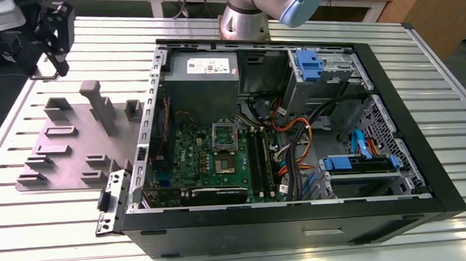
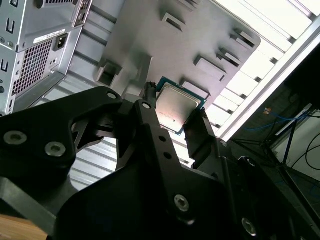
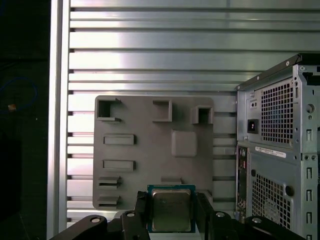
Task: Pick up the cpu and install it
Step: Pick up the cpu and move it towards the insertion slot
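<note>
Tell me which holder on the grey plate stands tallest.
The narrow upright post on the grey plate: it rises well above the others, which are low blocks and flat slots.

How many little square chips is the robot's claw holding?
1. The cpu is clamped in the gripper, seen against the grey tray beside the computer case.

Black gripper (image 2: 174, 106); cpu (image 3: 170, 210) with a silvery-grey top inside a teal-green rim; matte grey fixture plate (image 3: 150, 150); table (image 3: 150, 50) of bright silver ribbed slats. The computer case (image 1: 300, 228) is black outside and bare grey metal within, its rear panel dotted with perforated grilles. It shows a green motherboard (image 1: 195, 161), blue drive brackets (image 1: 307, 62), orange and blue cables (image 1: 296, 129) and a grey power supply (image 1: 203, 87) with a white label. The robot arm (image 1: 244, 21) is silver with a pale blue cap.
</note>
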Controlling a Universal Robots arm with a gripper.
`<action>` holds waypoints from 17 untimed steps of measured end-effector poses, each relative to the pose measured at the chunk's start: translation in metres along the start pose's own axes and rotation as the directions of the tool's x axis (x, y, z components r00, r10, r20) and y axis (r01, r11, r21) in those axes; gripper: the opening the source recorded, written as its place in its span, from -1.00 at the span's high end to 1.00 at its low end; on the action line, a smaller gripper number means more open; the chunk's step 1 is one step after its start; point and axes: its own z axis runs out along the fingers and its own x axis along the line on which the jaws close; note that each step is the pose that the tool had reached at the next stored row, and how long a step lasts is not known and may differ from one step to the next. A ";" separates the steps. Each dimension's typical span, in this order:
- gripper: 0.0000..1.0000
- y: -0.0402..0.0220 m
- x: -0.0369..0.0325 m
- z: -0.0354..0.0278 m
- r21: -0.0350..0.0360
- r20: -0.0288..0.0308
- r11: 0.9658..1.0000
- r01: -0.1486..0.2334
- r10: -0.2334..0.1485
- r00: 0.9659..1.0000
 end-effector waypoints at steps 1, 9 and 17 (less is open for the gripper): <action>0.05 0.0000 -0.0001 0.0000 0.000 0.000 1.000 0.000 0.000 1.000; 0.05 0.0000 -0.0045 0.0000 0.000 0.000 1.000 0.000 0.000 1.000; 0.05 0.0000 -0.0059 -0.0001 0.000 0.000 1.000 0.000 0.000 1.000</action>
